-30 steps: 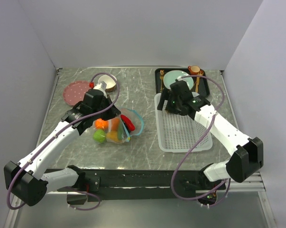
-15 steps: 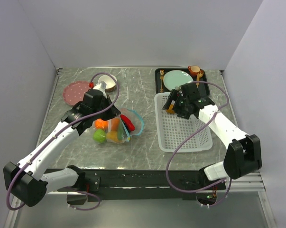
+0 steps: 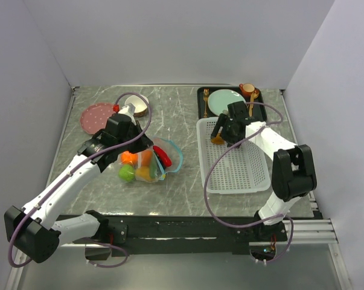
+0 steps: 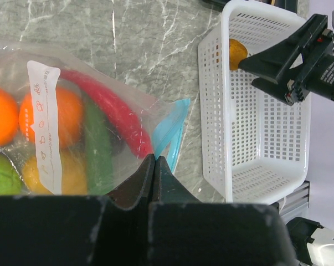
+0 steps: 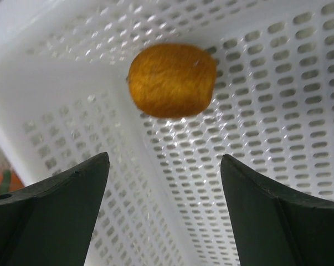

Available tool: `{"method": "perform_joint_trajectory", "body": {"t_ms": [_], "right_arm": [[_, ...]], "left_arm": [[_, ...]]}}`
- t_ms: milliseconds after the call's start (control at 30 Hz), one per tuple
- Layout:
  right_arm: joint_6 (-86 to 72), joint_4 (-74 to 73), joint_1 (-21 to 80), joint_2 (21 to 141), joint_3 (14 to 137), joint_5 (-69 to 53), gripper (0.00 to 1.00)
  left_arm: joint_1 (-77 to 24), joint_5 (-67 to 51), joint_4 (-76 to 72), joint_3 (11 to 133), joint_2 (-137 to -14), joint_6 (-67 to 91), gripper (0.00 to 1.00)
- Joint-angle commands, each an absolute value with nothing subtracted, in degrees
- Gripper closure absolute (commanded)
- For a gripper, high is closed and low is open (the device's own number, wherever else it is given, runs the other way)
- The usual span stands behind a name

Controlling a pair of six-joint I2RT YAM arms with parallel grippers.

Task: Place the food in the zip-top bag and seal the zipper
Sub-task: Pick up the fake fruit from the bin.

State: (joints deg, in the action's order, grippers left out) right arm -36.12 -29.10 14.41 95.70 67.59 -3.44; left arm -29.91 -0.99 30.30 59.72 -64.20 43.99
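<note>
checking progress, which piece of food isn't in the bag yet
The yellow-brown fruit, alone in a corner of the white basket; the oranges, green apple, pepper and red chili are all inside the zip-top bag.

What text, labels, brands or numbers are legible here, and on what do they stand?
White label on the zip-top bag: rows of small reddish marks, too small and blurred to read.
White mesh basket: no print shows.
Nothing else in any view carries readable text.
</note>
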Motion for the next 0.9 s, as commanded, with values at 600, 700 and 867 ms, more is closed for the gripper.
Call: {"method": "perform_joint_trajectory", "body": {"t_ms": [600, 700, 867], "right_arm": [[-32.08, -26.28, 11.87, 106.61, 77.43, 2.64, 0.31], [-32.17, -26.28, 11.95, 106.00, 76.64, 2.46, 0.36], [-32.26, -25.23, 11.87, 103.98, 73.40, 1.23, 0.43]], "left_arm": [[-29.88, 1.40, 30.85, 63.02, -64.60, 42.19, 0.99], [-29.88, 1.14, 30.50, 62.76, -64.25, 42.36, 0.99], [-29.88, 0.79, 30.41, 62.49, -64.16, 42.36, 0.99]]}}
